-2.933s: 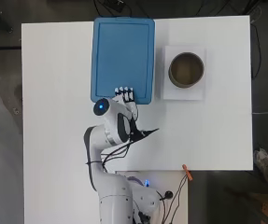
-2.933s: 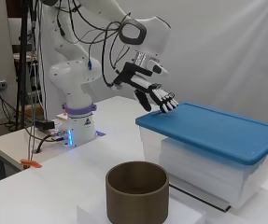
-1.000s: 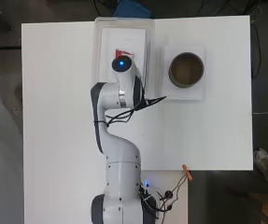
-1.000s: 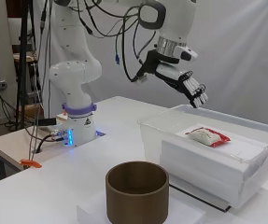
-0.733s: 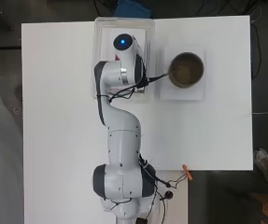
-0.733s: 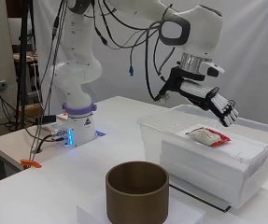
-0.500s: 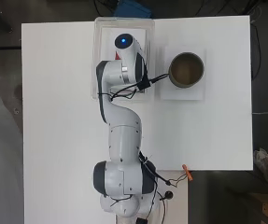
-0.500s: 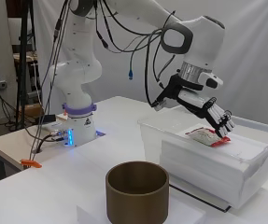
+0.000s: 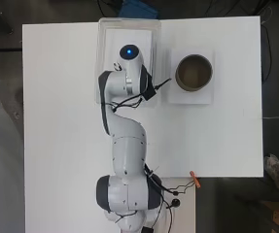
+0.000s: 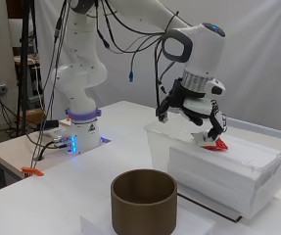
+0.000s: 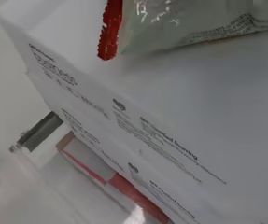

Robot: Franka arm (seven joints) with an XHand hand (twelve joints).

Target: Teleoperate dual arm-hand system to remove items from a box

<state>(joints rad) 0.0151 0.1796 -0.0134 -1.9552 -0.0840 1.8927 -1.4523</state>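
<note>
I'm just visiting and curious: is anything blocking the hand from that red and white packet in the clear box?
Nothing visible. The box has no lid on, and the hand is already at the packet, its fingers curled onto it.

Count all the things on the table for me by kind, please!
Clear box: 1
White paper packs inside the box: at least 2
Red and white packet under the hand: 1
Brown round pot: 1
White slab under the pot: 1
Other things beside the paper packs: at least 1
Total: at least 7
</note>
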